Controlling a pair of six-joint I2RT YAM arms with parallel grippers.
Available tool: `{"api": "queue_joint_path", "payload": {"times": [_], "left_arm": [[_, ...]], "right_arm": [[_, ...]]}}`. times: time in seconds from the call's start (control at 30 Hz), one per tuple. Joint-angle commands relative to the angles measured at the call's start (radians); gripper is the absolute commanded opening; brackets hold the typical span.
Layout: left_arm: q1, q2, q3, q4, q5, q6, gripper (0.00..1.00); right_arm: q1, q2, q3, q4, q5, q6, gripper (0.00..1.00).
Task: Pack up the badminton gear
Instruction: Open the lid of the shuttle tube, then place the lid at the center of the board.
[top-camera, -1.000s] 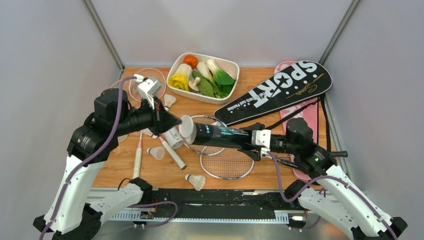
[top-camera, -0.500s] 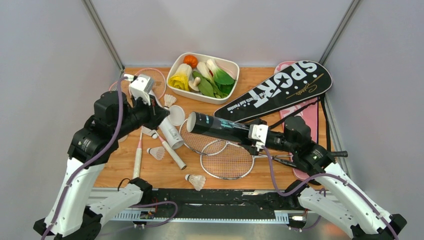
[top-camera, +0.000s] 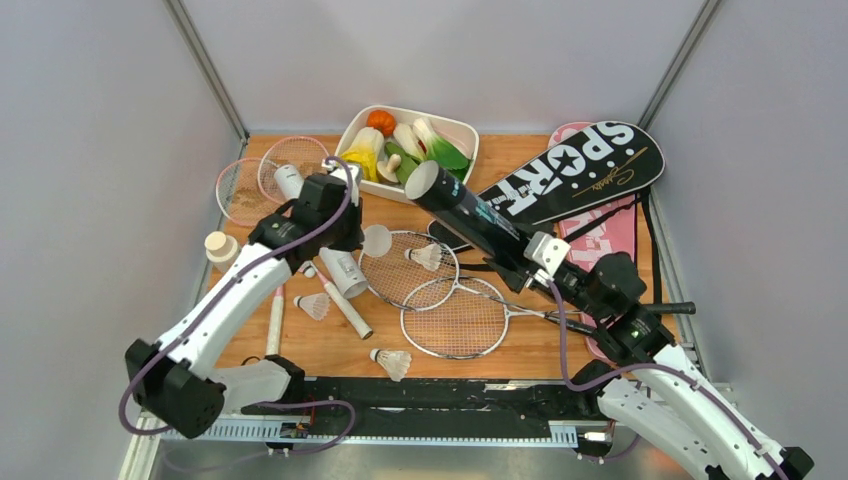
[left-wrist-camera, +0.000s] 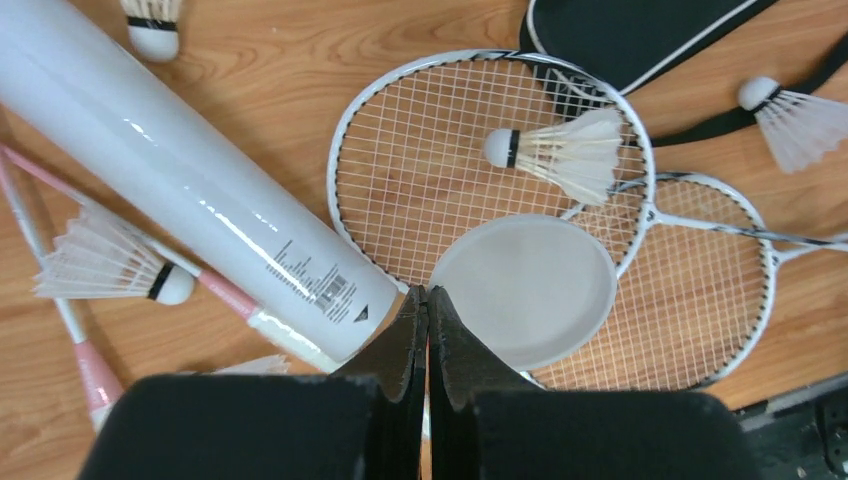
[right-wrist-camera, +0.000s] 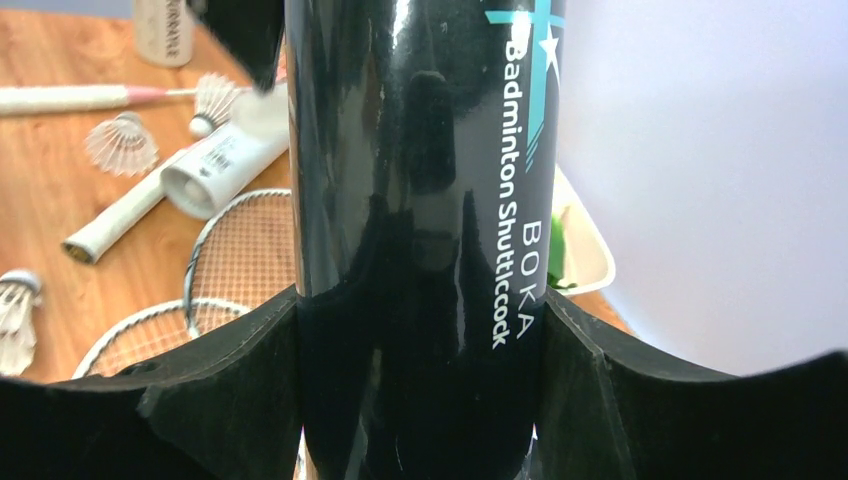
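Aloft, glossy black shuttlecock tube (top-camera: 465, 205), tilted above the silver thin-framed racquets (top-camera: 455, 320), clamped in the right gripper (right-wrist-camera: 420, 340). Closed left gripper (left-wrist-camera: 427, 300) pinching translucent round cap (left-wrist-camera: 522, 290) by its rim. Probably wisest: hold tube steady, park cap aside, then load loose white feather shuttlecocks (left-wrist-camera: 560, 155).

Both arms stand on a long black rail (top-camera: 420, 395). The left arm (top-camera: 215, 312), at the rail's left end, has smooth white shell links joined by blocky black motor housings. The right arm (top-camera: 680, 402), at the opposite end, is built the same. A purple cable (top-camera: 228, 272) trails from the rail end along each arm. A small white box (top-camera: 548, 250) sits far up from the rail on the right arm. The left gripper (left-wrist-camera: 427, 295) has matte black wedge fingers, and the right gripper (right-wrist-camera: 420, 330) has broad black curved ones.
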Motion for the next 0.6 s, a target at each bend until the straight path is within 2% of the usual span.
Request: {"api": "queue_joint_path", "payload": {"times": [0.0,0.13,0.23,0.37,0.43,0.53,0.57], "left_arm": [[0.004,0.110,-0.070,0.204,-0.028,-0.097,0.00],[0.004,0.280,-0.071,0.270,-0.043,-0.123,0.00],[0.004,0.347,-0.087,0.323,-0.014,-0.138,0.00],[0.004,0.420,-0.096,0.345,-0.058,-0.134,0.00],[0.003,0.446,-0.096,0.345,-0.072,-0.129,0.04],[0.004,0.462,-0.107,0.357,-0.056,-0.132,0.24],[0.004,0.460,-0.106,0.356,-0.051,-0.131,0.28]], "right_arm": [[0.006,-0.064,-0.042,0.262,0.143,0.101,0.58],[0.005,-0.110,-0.100,0.354,0.165,0.173,0.58],[0.006,-0.136,-0.112,0.357,0.184,0.190,0.58],[0.005,-0.162,-0.113,0.345,0.226,0.175,0.58],[0.006,-0.164,-0.116,0.345,0.249,0.174,0.58],[0.005,-0.162,-0.117,0.340,0.272,0.177,0.58],[0.006,-0.159,-0.113,0.331,0.281,0.184,0.58]]}}
